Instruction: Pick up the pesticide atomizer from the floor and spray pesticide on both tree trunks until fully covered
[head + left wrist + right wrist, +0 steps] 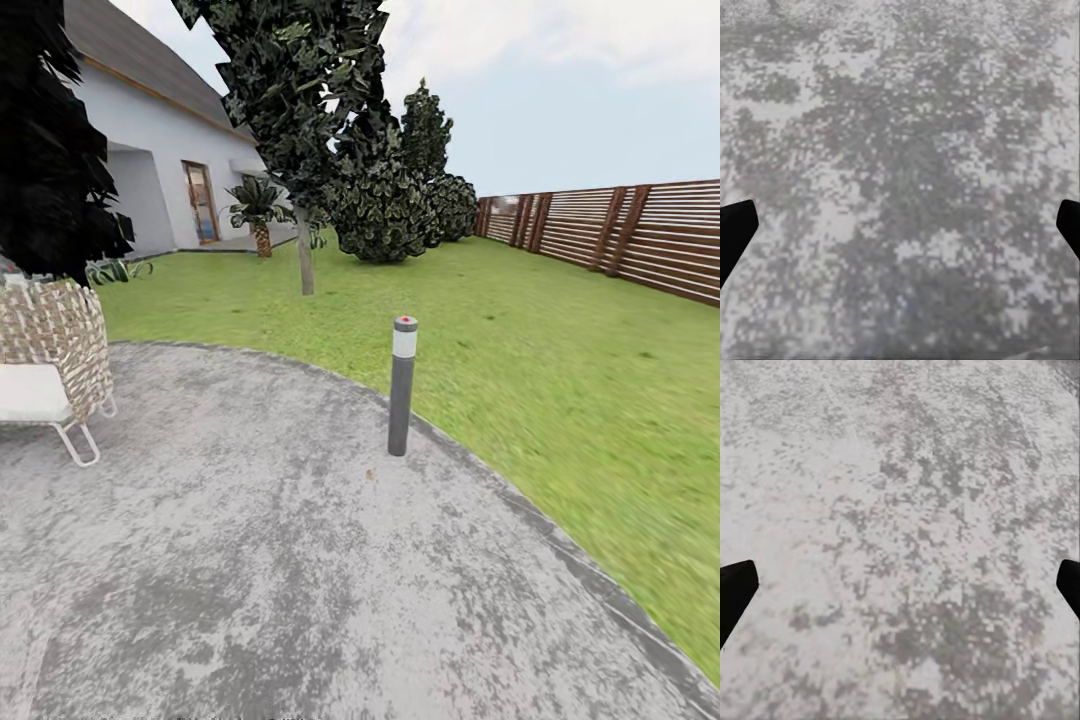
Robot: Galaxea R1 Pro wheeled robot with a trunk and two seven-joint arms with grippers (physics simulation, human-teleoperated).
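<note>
Mottled grey paving (250,560), green lawn (560,340), brown slatted fence (640,240)

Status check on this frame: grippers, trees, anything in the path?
Left gripper open, right gripper open, both empty over grey paving. Tree trunk ahead on the lawn. Bollard light stands at the paving edge.

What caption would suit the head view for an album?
Grey speckled stone patio with a short grey bollard light, facing green lawn, slim-trunked tree and brown slatted fence.
</note>
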